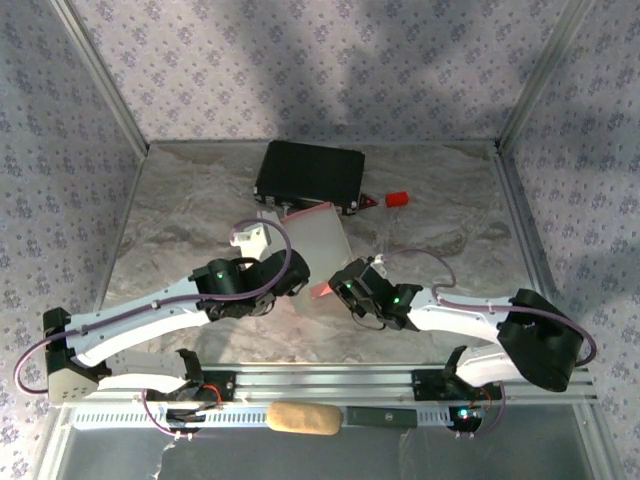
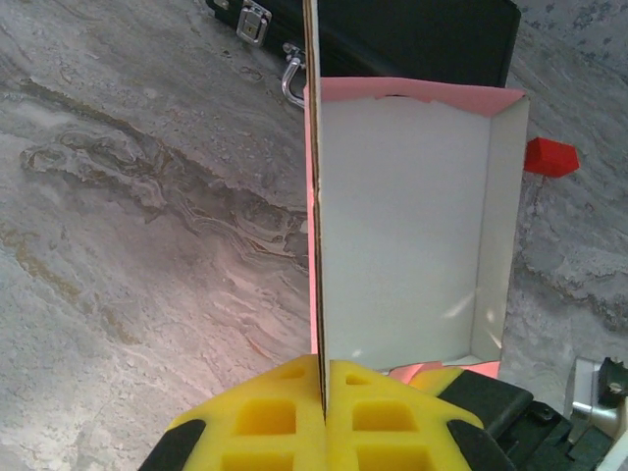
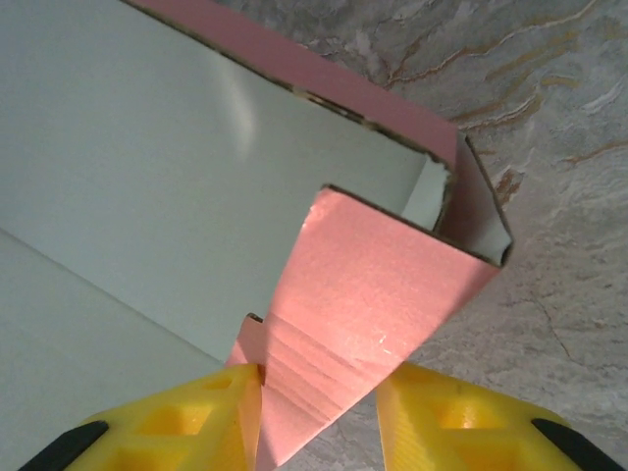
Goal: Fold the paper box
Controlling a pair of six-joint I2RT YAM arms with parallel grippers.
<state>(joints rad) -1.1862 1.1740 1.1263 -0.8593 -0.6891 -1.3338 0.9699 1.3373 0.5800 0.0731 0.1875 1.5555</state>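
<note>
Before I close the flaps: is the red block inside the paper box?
No, the red block lies on the table outside the paper box, beyond its side wall.

My left fingers [image 2: 265, 417] pinch the box [image 2: 402, 226] wall. My right fingers [image 3: 186, 422] stand apart. My left arm [image 1: 150, 315] and right arm [image 1: 460, 312] angle inward.

A black hard case [image 1: 309, 172] with metal latches [image 2: 253, 20] lies flat near the far edge of the grey marbled table [image 1: 180, 210]. A small red block [image 1: 398, 199] sits on the table just off the case's right front corner, apart from it. Walls [image 1: 300, 60] papered in a pale floral print, with aluminium posts [image 1: 100, 75] at the corners, enclose the table on three sides, and a tan oblong pad [image 1: 303, 419] rests on the metal rail along the near edge, beside a dark flat strip [image 1: 380, 416].
</note>
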